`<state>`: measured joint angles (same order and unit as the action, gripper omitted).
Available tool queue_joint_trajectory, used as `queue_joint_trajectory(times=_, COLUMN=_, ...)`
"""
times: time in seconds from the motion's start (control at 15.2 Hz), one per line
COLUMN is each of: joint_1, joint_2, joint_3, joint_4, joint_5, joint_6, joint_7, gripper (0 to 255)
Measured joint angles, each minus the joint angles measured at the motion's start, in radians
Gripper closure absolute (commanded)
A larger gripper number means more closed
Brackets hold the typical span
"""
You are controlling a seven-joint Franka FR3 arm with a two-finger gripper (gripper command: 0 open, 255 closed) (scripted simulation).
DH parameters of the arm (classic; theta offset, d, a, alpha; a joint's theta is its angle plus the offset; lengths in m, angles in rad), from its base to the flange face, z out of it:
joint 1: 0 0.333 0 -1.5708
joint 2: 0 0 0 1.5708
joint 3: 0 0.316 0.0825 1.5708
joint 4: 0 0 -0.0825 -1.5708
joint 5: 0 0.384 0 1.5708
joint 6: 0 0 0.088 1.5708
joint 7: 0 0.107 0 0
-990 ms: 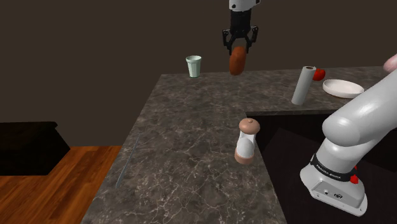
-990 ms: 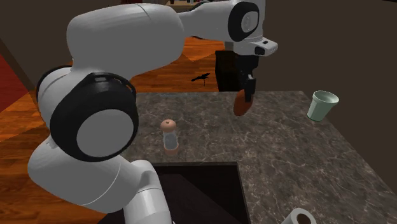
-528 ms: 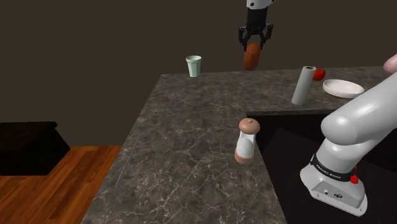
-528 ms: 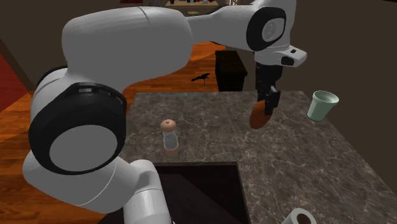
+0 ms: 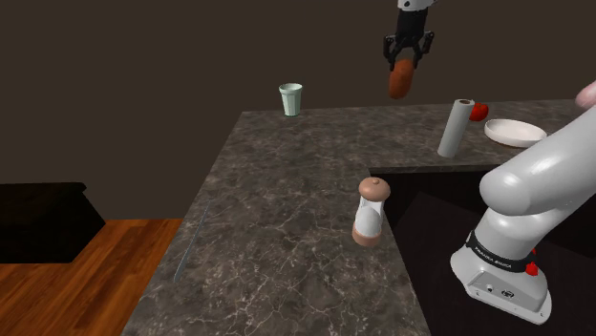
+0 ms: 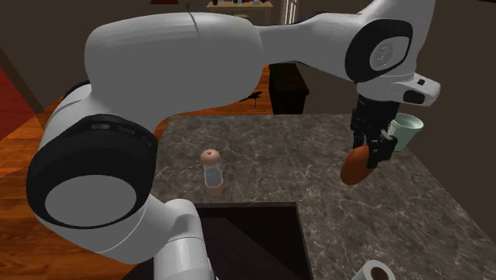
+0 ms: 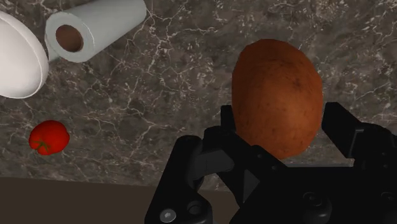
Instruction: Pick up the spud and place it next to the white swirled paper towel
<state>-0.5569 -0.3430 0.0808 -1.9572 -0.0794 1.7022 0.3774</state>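
Home kitchen: dark stone tabletop (image 5: 287,181) with sunken sink (image 5: 435,205), paper towel roll (image 5: 455,128), cup (image 5: 290,99), pepper grinder (image 5: 371,212), white plate (image 5: 515,132), tomato (image 5: 478,112); wood floor (image 5: 86,277) alongside.

Russet-brown spud (image 7: 277,95), dark white-veined countertop (image 5: 287,191)

Shoulder cam: high beside the arm (image 5: 535,181), looking down the counter (image 5: 287,200); second cam: close behind the arm, facing across the counter toward the wood floor (image 6: 16,127); both share shaker (image 5: 371,212), cup (image 5: 290,98); wrist cam: near, straight down, shares paper towel roll (image 7: 95,28) with shoulder cam.
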Motion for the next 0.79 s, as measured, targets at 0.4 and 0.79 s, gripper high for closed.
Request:
queue_joint_trajectory(times=0.4, joint_1=-0.049, joint_2=0.047, joint_3=-0.095, joint_4=0.049, joint_5=-0.018, joint_6=0.011, joint_7=-0.138, gripper=255)
queue_joint_trajectory(times=0.79, joint_1=-0.1, joint_2=0.144, joint_3=-0.189, joint_4=0.139, joint_5=-0.02, joint_6=0.03, joint_7=-0.281, gripper=255)
